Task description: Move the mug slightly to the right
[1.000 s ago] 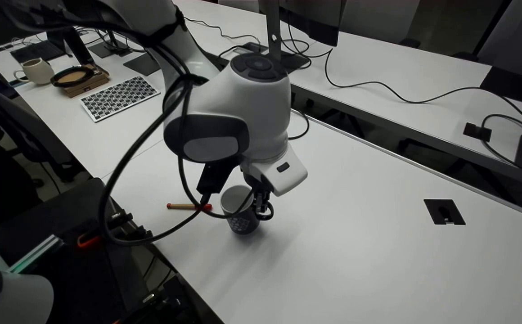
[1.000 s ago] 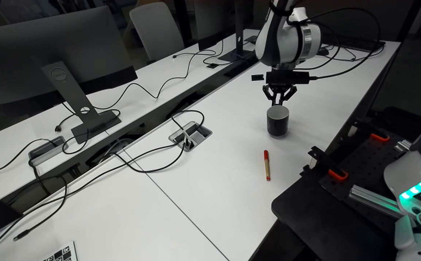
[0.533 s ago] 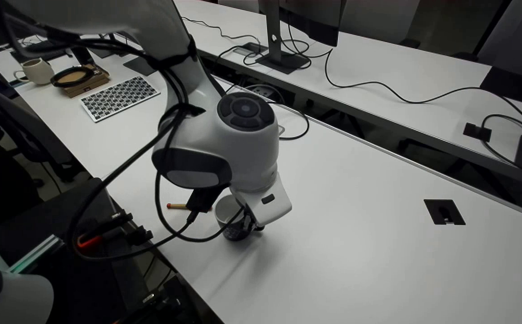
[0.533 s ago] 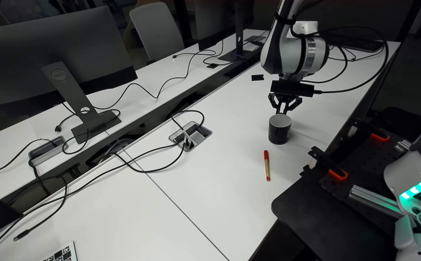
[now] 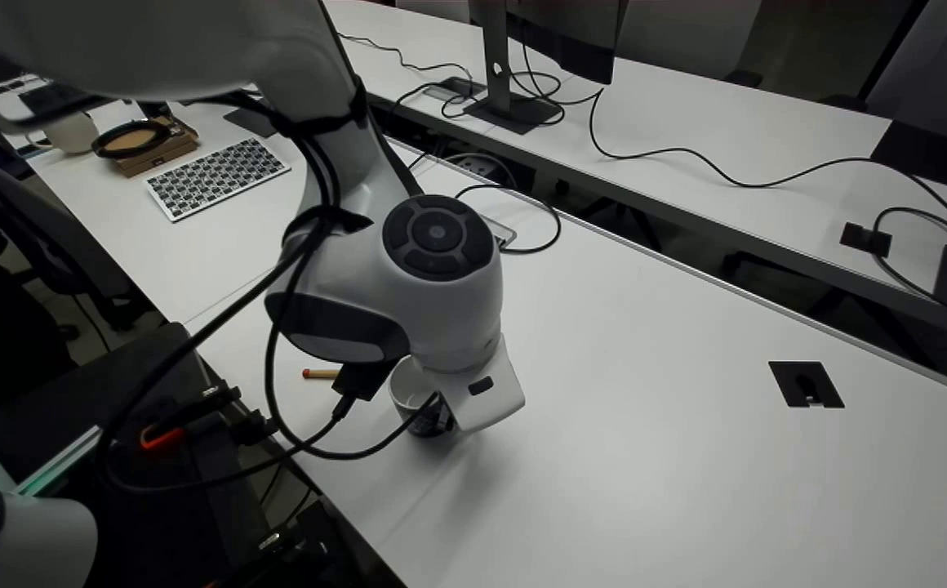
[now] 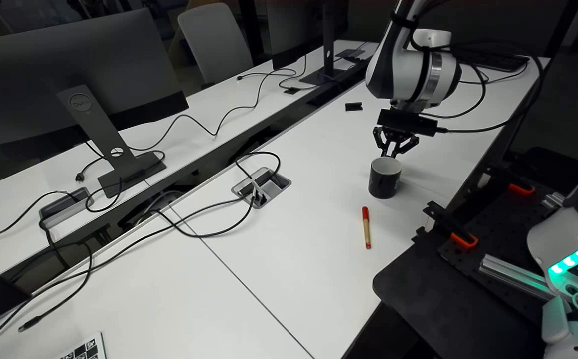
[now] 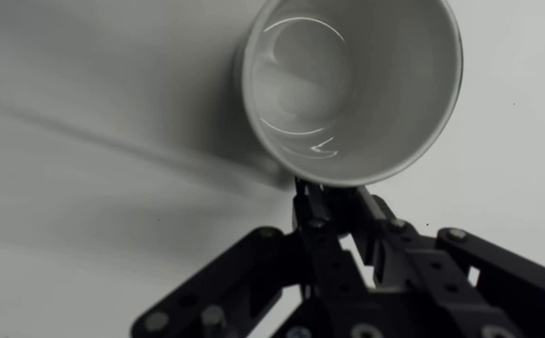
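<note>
The mug (image 6: 384,182) is small, dark and glossy with a grey inside. It appears to stand upright on the white table in both exterior views; in an exterior view the hand and a cable partly cover it (image 5: 411,390). In the wrist view I look down into its empty inside (image 7: 347,70). My gripper (image 7: 332,190) is at the mug's side, with its fingers close together. The fingertips lie under the rim around the handle, which is mostly hidden. It also shows just behind the mug in an exterior view (image 6: 391,151).
A red-ended marker (image 6: 366,227) lies near the mug. A socket box (image 6: 263,187) with cables sits at the table's far edge. The dark robot mount (image 6: 448,294) borders the near edge. A white board with a black pattern (image 5: 218,177) and a pale cup (image 5: 73,133) stand farther off.
The mug and gripper have moved down and slightly toward the robot base, mostly in the earlier half second. Since then the hand has tilted a little while the mug has hardly moved.
</note>
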Motion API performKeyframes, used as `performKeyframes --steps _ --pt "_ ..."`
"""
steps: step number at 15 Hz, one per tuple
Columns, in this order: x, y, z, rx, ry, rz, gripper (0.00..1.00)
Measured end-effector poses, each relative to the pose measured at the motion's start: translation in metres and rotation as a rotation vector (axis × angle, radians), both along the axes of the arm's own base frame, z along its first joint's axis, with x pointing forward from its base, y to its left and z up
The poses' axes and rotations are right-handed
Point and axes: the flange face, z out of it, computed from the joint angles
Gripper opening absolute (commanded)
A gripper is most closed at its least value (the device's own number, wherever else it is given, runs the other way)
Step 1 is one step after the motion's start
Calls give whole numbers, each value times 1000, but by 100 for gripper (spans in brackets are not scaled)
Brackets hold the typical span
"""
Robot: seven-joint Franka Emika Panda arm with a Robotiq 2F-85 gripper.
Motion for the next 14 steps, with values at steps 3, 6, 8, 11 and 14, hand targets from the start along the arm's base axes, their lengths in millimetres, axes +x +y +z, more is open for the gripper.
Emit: performKeyframes --steps 3,6,8,11,14 --pt "-1 0 -1 9 -2 4 57" --pt "0 6 -1 15 -2 18 81" --pt "1 10 0 17 -6 30 94" --pt "7 15 8 9 -23 50 100" --pt "18 22 27 -23 -57 95 100"
